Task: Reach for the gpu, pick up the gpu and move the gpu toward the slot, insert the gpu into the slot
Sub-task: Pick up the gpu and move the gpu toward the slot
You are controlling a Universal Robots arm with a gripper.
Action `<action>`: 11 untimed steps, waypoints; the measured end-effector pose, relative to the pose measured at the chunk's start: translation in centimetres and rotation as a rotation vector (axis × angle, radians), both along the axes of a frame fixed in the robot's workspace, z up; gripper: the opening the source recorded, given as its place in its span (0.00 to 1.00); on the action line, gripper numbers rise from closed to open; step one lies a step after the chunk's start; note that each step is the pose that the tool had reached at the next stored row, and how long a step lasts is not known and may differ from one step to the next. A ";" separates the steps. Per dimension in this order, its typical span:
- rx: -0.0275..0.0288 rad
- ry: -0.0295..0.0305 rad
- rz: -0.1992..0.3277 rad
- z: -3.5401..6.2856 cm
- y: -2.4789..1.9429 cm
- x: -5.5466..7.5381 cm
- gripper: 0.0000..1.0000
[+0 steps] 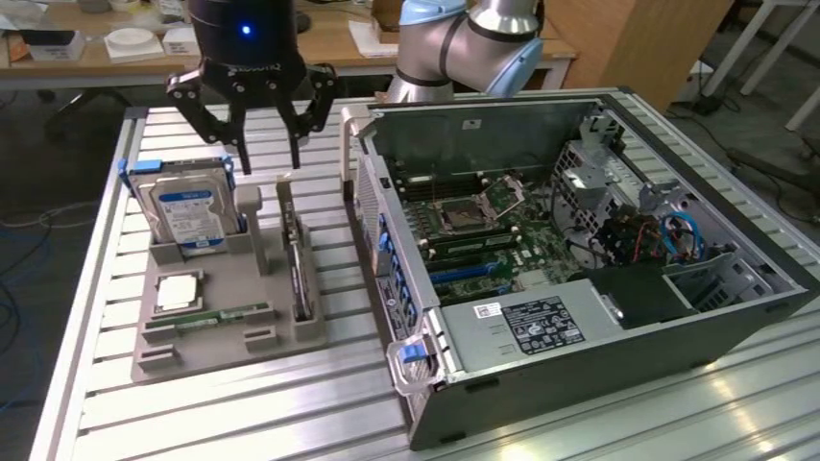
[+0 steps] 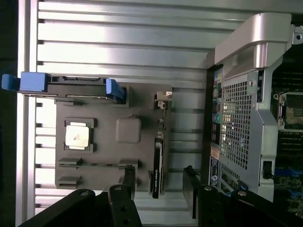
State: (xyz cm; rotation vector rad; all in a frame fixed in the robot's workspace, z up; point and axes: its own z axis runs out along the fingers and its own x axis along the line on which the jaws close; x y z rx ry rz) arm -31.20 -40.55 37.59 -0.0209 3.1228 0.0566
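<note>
Your gripper (image 1: 269,165), jaws spread and holding nothing, hangs above the far end of the gpu (image 1: 299,264), which stands on edge in the grey holder (image 1: 205,336) with its long axis running from below the fingers toward the camera; the slot (image 1: 464,276) lies in the open case (image 1: 717,288) to the exterior view's right.

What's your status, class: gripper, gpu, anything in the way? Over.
Gripper open, hovering above grey holder. Gpu upright in holder, ungripped. Hard drive beside it, apart.

Black tool (image 1: 269,165), grey tray (image 1: 218,351), blue-labelled silver drive (image 1: 190,213), green motherboard (image 1: 513,240)
</note>
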 end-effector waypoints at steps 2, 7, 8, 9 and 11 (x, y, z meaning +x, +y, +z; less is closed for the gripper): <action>0.0000 -0.0001 0.000 -0.37 -0.09 0.0 0.53; -0.0011 -0.0001 0.000 -1.25 -0.16 0.0 0.53; -0.0011 -0.0001 0.000 -1.44 -0.16 0.0 0.53; -0.0011 -0.0001 0.000 -1.63 -0.16 0.0 0.53; -0.0011 -0.0001 0.000 -1.99 -0.16 0.0 0.53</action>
